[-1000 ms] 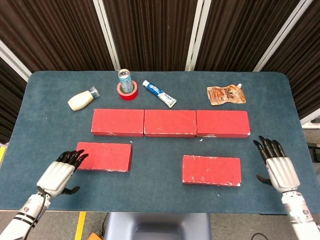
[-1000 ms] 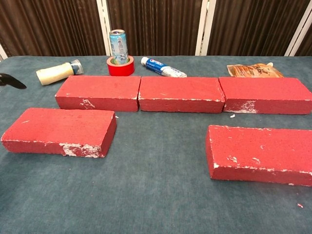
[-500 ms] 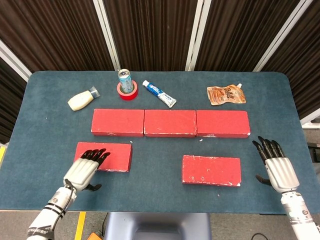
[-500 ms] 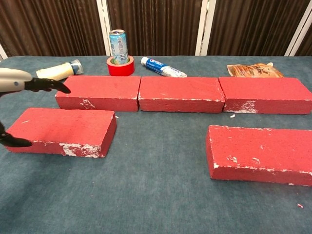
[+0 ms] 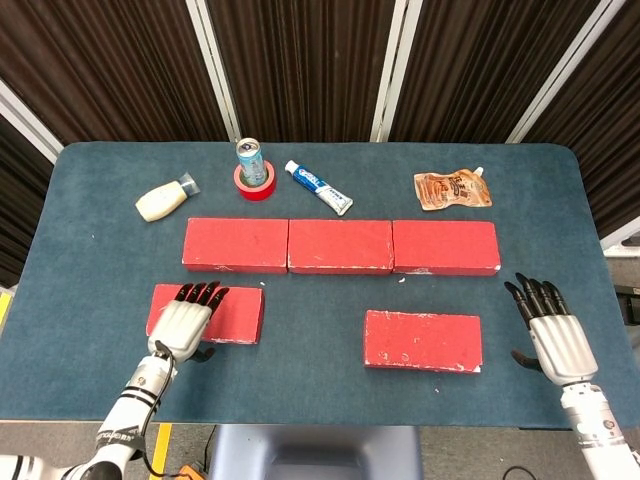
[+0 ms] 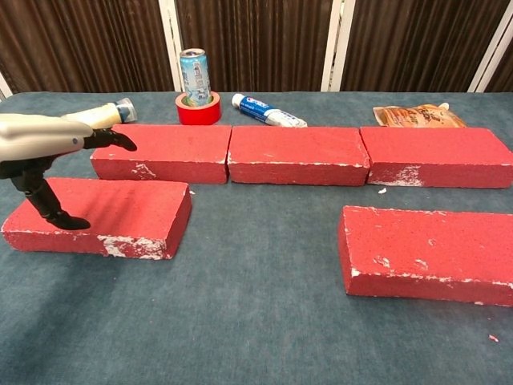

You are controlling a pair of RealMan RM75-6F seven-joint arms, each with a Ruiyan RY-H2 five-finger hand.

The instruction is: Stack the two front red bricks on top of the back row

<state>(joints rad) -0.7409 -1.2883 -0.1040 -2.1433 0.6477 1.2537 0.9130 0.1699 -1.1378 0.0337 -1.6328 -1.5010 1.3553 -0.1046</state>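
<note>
Three red bricks form the back row (image 5: 340, 246) (image 6: 296, 154) across the middle of the table. The left front brick (image 5: 240, 312) (image 6: 128, 212) lies flat under my left hand (image 5: 185, 318) (image 6: 44, 144). That hand is spread above the brick's left half, fingers pointing toward the back row and thumb hanging down; I cannot tell if it touches. The right front brick (image 5: 422, 340) (image 6: 429, 253) lies alone. My right hand (image 5: 548, 330) hovers open to its right, apart from it, and is outside the chest view.
Behind the back row lie a white bottle (image 5: 165, 200), a can (image 5: 250, 158) standing inside a red tape roll (image 5: 256, 185), a toothpaste tube (image 5: 318, 187) and an orange pouch (image 5: 452, 189). The table's front edge (image 5: 320, 415) runs just below both hands.
My left hand has moved right from beside the left front brick to above its left half. The right hand and all bricks have stayed put.
</note>
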